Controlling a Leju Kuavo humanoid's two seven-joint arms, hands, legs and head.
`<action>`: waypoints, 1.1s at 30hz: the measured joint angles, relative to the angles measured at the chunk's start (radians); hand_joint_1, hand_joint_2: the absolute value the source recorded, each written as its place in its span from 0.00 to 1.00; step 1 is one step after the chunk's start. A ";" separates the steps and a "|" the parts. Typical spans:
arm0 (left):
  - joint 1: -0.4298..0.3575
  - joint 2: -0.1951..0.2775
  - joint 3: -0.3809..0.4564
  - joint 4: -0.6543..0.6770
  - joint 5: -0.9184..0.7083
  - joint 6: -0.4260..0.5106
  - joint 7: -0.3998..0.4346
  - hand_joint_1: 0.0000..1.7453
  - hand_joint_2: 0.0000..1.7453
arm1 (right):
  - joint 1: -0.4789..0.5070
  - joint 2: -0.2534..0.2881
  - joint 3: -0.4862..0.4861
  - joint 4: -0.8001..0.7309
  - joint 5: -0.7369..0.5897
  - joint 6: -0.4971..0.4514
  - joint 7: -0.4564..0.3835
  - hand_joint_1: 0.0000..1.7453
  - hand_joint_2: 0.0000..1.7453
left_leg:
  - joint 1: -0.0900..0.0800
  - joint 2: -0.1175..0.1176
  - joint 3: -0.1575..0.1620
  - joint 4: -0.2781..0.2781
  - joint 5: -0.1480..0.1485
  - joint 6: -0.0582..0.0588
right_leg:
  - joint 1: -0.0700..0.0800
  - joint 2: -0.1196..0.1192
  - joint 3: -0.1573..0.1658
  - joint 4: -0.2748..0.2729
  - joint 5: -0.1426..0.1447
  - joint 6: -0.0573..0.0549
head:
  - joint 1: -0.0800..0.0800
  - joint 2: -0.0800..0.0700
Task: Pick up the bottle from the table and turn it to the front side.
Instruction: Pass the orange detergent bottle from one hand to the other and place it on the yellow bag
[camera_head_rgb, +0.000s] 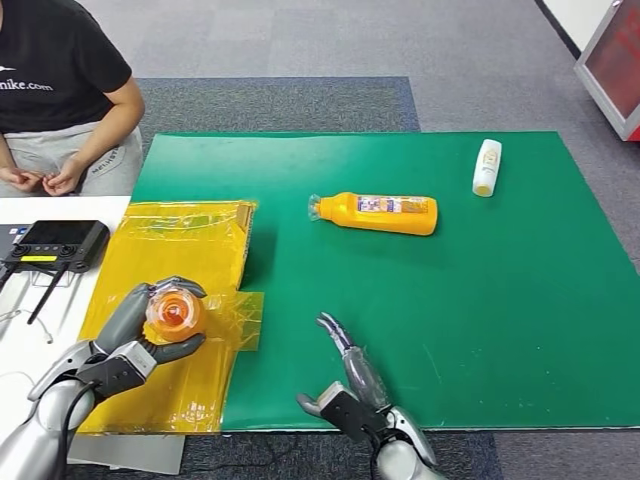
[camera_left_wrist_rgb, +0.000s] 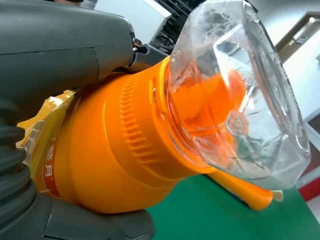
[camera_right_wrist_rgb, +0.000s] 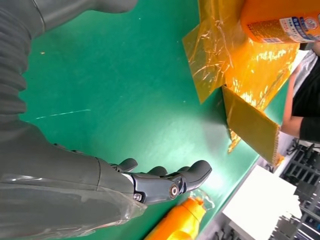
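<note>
My left hand (camera_head_rgb: 128, 345) grips an orange bottle (camera_head_rgb: 174, 312) with a clear cap, held upright over the yellow-wrapped box (camera_head_rgb: 181, 250), so the head view looks down on its top. In the left wrist view the same bottle (camera_left_wrist_rgb: 113, 155) is held by the hand (camera_left_wrist_rgb: 56, 55), its clear cap (camera_left_wrist_rgb: 241, 95) pointing away. A second orange bottle (camera_head_rgb: 377, 213) lies on its side on the green mat (camera_head_rgb: 453, 330), cap toward the left. My right hand (camera_head_rgb: 347, 390) hovers open above the mat's near edge, fingers spread; the right wrist view shows the hand (camera_right_wrist_rgb: 158, 182) holding nothing.
A small white bottle (camera_head_rgb: 487, 167) lies at the mat's far right. A person in a black shirt (camera_head_rgb: 60, 90) sits at the far left. A black controller (camera_head_rgb: 53, 243) rests on the white table at left. A red and white cabinet (camera_head_rgb: 615, 60) stands far right.
</note>
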 joint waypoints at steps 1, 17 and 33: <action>-0.007 0.003 -0.002 0.007 0.001 -0.007 0.000 1.00 1.00 | -0.002 0.001 0.000 0.003 -0.002 0.002 0.002 0.00 1.00 | 0.000 0.000 0.000 0.000 0.000 0.000 | 0.000 0.000 0.000 0.000 0.000 0.000 | 0.000 0.000; -0.117 0.043 -0.067 0.136 0.015 -0.049 -0.021 1.00 1.00 | -0.041 0.016 0.001 0.050 -0.022 0.014 0.016 0.00 1.00 | 0.000 -0.001 0.005 -0.001 0.001 -0.001 | 0.000 -0.001 0.005 0.000 0.002 -0.002 | 0.000 0.000; -0.136 0.082 -0.083 0.155 0.008 -0.057 -0.015 1.00 1.00 | -0.050 0.018 0.004 0.079 -0.018 0.008 0.013 0.00 1.00 | 0.000 -0.001 0.006 -0.001 0.003 -0.003 | 0.000 -0.001 0.005 0.002 0.002 -0.003 | 0.000 0.000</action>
